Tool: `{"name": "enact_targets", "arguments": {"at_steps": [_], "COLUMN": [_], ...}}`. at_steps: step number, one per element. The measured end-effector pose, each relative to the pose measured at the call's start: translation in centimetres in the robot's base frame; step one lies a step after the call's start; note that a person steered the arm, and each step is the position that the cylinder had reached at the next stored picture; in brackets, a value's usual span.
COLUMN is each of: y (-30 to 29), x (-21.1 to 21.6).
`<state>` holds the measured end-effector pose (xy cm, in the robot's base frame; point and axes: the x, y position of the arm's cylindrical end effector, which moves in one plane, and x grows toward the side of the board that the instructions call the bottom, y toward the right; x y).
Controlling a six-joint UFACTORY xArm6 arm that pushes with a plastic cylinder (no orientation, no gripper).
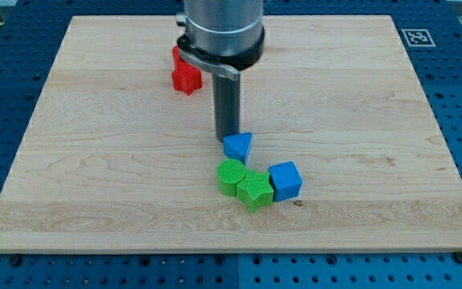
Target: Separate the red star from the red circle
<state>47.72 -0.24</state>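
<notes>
The red star [186, 78] lies near the view's top, left of centre, on the wooden board [95, 160]. A second red block [177, 54], likely the red circle, touches it just above and is mostly hidden behind the arm's body. My tip [228, 138] is down on the board, well below and to the right of the red blocks. It sits right at the upper left edge of the blue triangle [238, 146].
Below the tip, a green circle [231, 177], a green star [255, 190] and a blue cube [285, 181] sit in a touching row. A fiducial marker [417, 37] is at the board's top right corner.
</notes>
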Motion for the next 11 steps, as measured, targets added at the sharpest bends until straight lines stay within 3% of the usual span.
{"name": "enact_targets", "arguments": {"at_steps": [1,2,4,6,8,9,11], "y": [1.8,1.4,-9.6,-9.9,-14.8,-14.6,-7.1], "x": [2.5,1.7,-3.5,-3.6,-11.3,-14.8,-12.5]}}
